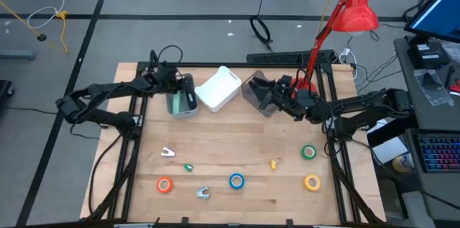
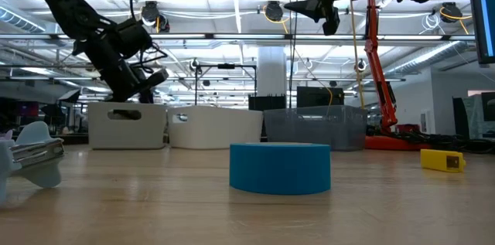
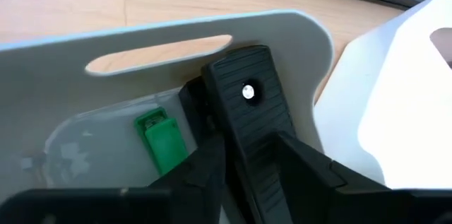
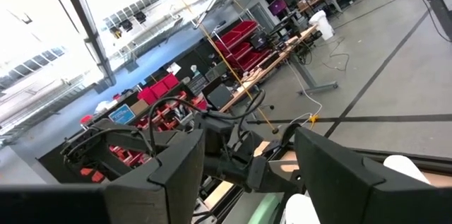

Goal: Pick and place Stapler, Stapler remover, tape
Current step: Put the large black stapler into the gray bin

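The blue tape (image 2: 280,168) lies nearest us, untouched near the bench's front edge. Our left gripper (image 1: 182,88) hangs in the grey bin (image 3: 176,30) at the back edge, over a green item (image 3: 164,139), and it is closing but not yet clenched. We judge this a pick-up; next it, or the released, empty right gripper (image 1: 262,93) at the back edge, must reach forward for a tape.

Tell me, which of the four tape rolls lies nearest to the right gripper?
The green tape roll. It lies on the table's right side, closest below the right gripper; yellow, blue and orange lie nearer the front edge.
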Robot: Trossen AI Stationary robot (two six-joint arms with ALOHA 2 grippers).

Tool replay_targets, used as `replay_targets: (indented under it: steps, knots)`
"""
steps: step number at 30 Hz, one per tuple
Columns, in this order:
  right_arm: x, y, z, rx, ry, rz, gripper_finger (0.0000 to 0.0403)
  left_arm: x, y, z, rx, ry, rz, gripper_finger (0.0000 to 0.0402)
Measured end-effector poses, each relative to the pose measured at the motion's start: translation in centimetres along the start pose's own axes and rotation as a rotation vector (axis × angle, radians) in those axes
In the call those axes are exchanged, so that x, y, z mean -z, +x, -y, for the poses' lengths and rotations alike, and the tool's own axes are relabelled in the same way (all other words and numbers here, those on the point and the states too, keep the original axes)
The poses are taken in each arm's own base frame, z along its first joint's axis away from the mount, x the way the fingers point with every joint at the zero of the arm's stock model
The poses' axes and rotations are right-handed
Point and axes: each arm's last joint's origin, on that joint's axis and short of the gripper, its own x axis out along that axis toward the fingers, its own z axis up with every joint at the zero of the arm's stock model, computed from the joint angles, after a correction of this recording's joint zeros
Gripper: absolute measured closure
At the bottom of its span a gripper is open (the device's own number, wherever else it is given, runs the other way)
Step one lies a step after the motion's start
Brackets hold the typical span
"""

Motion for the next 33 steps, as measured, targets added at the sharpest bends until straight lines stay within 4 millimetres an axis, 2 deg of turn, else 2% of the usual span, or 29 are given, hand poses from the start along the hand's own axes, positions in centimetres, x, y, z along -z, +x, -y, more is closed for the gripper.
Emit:
replay_targets:
  steps: [5, 21, 29, 33]
  knots:
    - [-0.01, 0.00, 0.00, 0.000, 0.000, 0.000, 0.0191, -0.07, 0.00, 0.00, -0.007, 0.006, 0.016, 0.0302]
    - [0.03, 0.00, 0.02, 0.002, -0.002, -0.003, 0.0191, -0.10, -0.02, 0.01, -0.010, -0.019, 0.021, 0.0309]
    - [0.04, 0.00, 0.03, 0.003, -0.002, -0.004, 0.0191, -0.19, -0.15, 0.13, 0.006, -0.021, 0.024, 0.0380]
    - [0.05, 0.00, 0.03, 0.003, -0.003, -0.004, 0.0191, -0.18, -0.14, 0.14, 0.007, -0.021, 0.022, 0.0389]
